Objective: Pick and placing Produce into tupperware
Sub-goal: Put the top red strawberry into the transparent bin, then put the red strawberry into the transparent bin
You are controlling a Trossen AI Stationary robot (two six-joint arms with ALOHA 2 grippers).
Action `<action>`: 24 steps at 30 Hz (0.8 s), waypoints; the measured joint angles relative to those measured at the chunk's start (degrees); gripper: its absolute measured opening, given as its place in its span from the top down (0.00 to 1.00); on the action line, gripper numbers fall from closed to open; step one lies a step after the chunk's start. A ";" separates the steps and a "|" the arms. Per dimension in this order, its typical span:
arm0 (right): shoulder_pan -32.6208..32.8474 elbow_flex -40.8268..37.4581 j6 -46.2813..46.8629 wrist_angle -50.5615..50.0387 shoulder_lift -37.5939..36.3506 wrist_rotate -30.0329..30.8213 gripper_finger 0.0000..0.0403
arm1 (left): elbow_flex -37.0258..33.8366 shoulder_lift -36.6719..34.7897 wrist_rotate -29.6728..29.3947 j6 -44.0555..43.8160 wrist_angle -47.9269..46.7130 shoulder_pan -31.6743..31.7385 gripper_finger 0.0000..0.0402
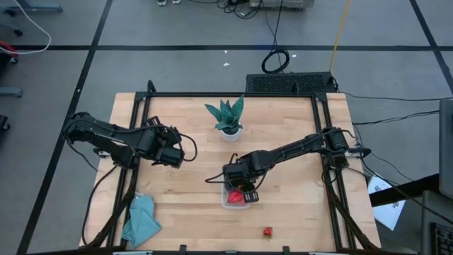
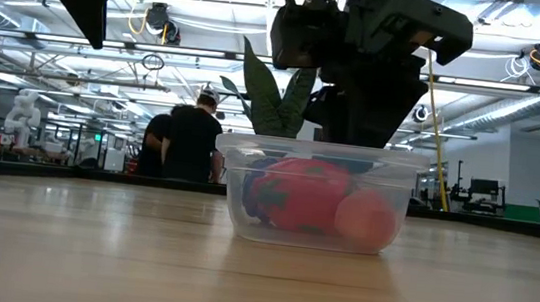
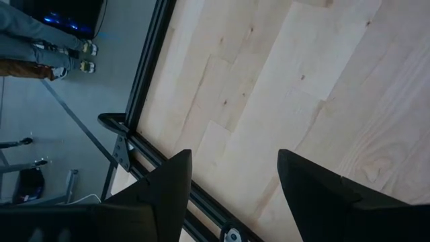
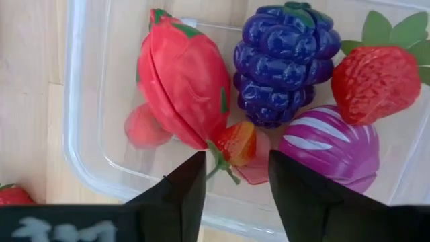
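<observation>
The clear tupperware [image 1: 235, 198] stands on the wooden table near its front middle. In it lie a big red fruit [image 4: 181, 81], a dark purple grape bunch [image 4: 285, 60], a strawberry [image 4: 373, 81], a magenta striped piece [image 4: 332, 144], a pale pink piece [image 4: 144, 128] and a small strawberry [image 4: 236, 142]. My right gripper [image 4: 236, 168] hangs open over the tupperware, pointing down. The small strawberry lies just beyond its fingertips, apart from them as far as I can see. My left gripper [image 1: 173, 152] waits open above bare wood at the left.
One strawberry [image 1: 267, 231] lies loose near the table's front edge. A green potted plant [image 1: 228, 117] stands at the far middle. A teal cloth [image 1: 141, 219] lies at the front left corner. Black rails frame the table.
</observation>
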 joint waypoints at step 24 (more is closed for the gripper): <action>6.26 0.00 13.70 -2.06 -12.22 -0.18 0.60 | 0.00 0.00 0.09 -0.69 0.03 0.00 0.44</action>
